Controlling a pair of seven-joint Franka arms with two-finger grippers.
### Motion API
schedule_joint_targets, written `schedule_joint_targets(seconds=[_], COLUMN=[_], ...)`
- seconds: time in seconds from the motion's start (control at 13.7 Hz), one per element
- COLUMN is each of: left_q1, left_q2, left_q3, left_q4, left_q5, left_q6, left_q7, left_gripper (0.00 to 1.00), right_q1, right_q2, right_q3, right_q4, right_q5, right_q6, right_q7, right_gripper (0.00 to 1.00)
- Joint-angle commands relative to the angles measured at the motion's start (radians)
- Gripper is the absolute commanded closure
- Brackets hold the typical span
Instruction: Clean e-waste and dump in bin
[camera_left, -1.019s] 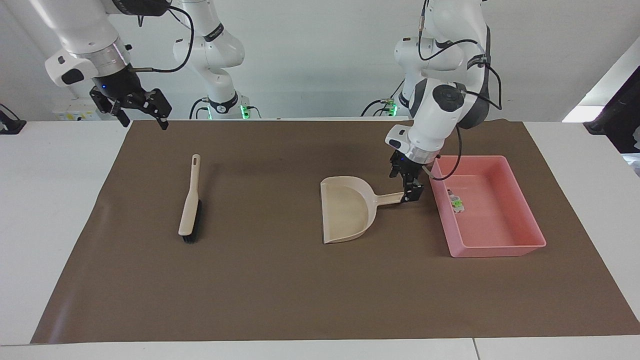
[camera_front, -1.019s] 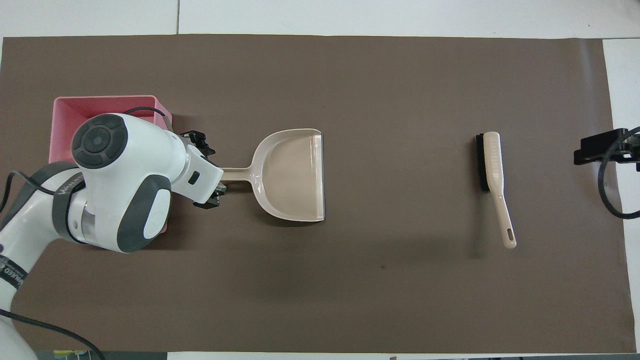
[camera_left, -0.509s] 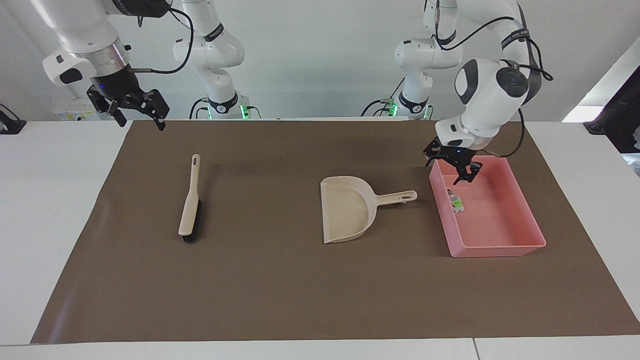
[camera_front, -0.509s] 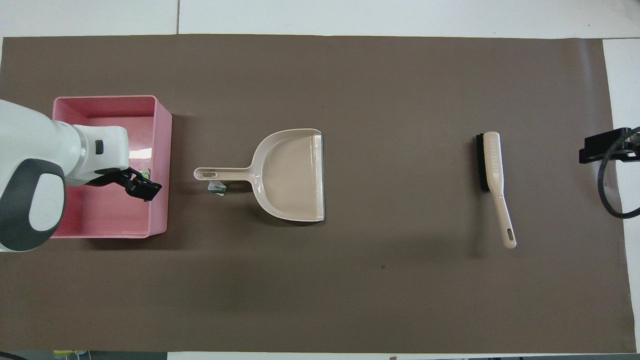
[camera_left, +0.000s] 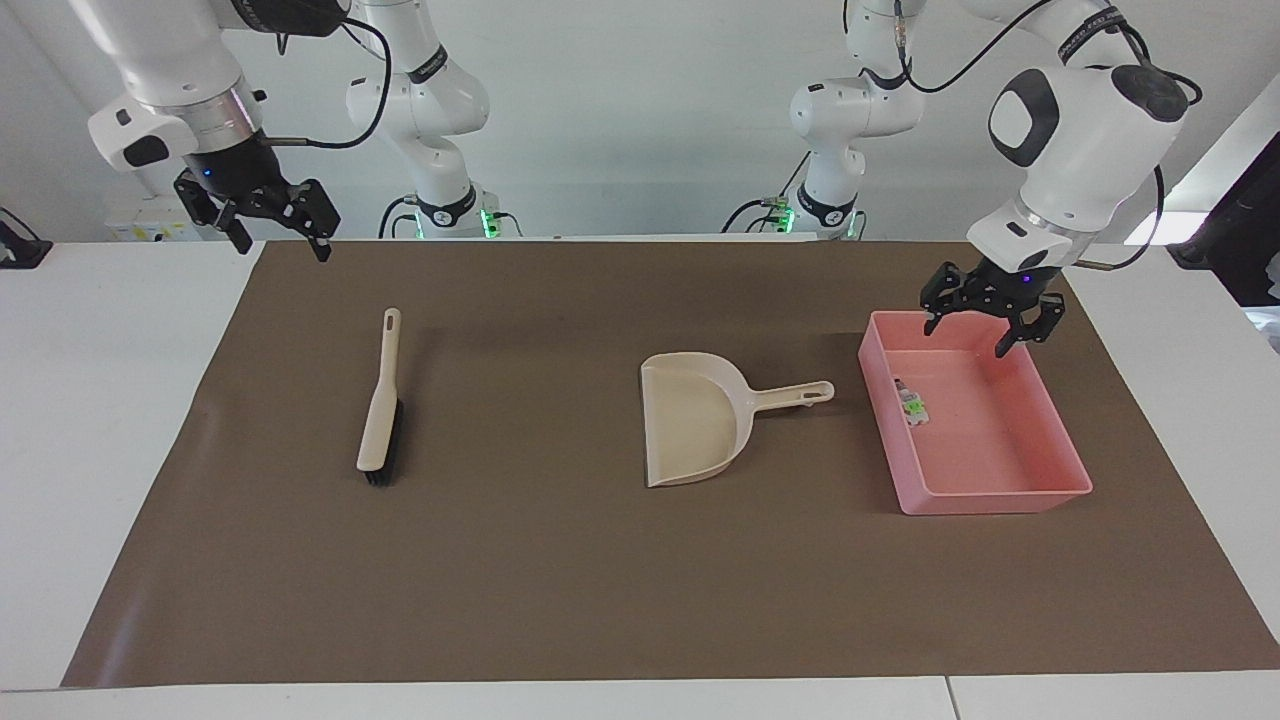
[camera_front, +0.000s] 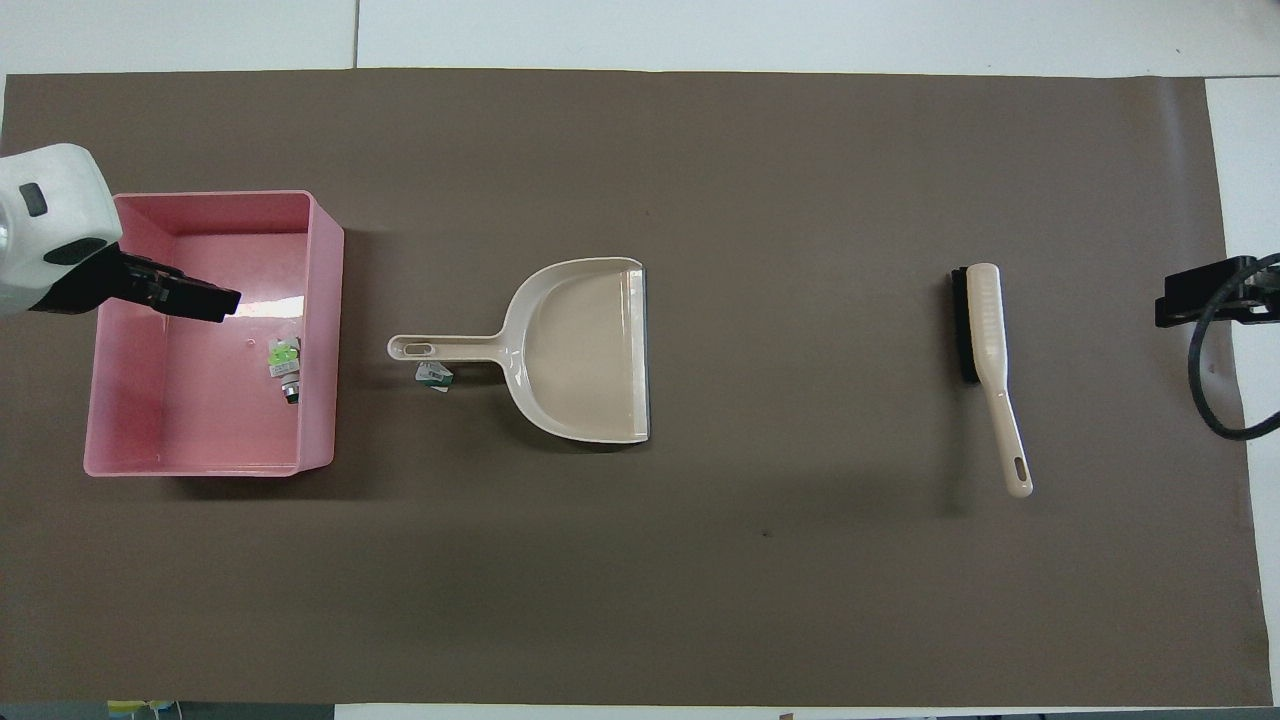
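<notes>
The pink bin (camera_left: 995, 498) (camera_front: 322, 300) stands at the left arm's end of the mat. A white e-waste piece with a green mark (camera_left: 910, 404) (camera_front: 284, 358) lies inside it, by the wall that faces the dustpan. A second small pale scrap (camera_front: 434, 376) rests on the mat beside the dustpan's handle, on the side nearer to the robots. My left gripper (camera_left: 987, 332) (camera_front: 200, 297) hangs open and empty above the bin. My right gripper (camera_left: 283, 246) (camera_front: 1195, 298) waits open and raised over the middle of the mat's edge at the right arm's end.
A beige dustpan (camera_left: 695, 420) (camera_front: 585, 350) lies mid-mat, its handle pointing at the bin. A beige brush with black bristles (camera_left: 380, 405) (camera_front: 985, 340) lies toward the right arm's end. The brown mat (camera_left: 560, 590) covers most of the white table.
The left gripper came off the dustpan's handle, rose and swung over the bin, uncovering the scrap by the handle. The dustpan stays where it lay. The right gripper barely shifted.
</notes>
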Motion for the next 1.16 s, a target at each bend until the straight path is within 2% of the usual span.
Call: schedule_joint_targets(seconds=[0.0,0.29,0.66,0.8,1.09], left_q1=[0.007,0.005,-0.033,-0.045,-0.052], left_q2=[0.041,0.06,0.044,-0.009,-0.022], left_q3=[-0.007,-0.001,0.096,0.137,0.137], left_q4=[0.104,0.213,0.297,0.282,0.253], left_q5=[0.013,0.018,0.045,0.045,0.047], left_q6=[-0.084,-0.2,-0.397,-0.417,-0.414], left_q7=[-0.046,-0.141,-0.146,-0.149,-0.235], left_gripper=[0.0,0.0,0.0,0.0,0.0], right_q1=[-0.004,-0.004,-0.004,-0.004,-0.004], right_q2=[-0.011,-0.011,-0.011,-0.011,-0.01], right_q3=[0.002,0.002,0.002,0.002,0.002], right_q4=[-0.012,-0.011,-0.011,-0.011,-0.011], right_q5=[0.002,0.004,0.004,0.004,0.004], right_q6=[0.015,0.015,0.015,0.016,0.016], right_q7=[-0.01,-0.01,-0.01,-0.01,-0.009], right_gripper=[0.0,0.0,0.0,0.0,0.0])
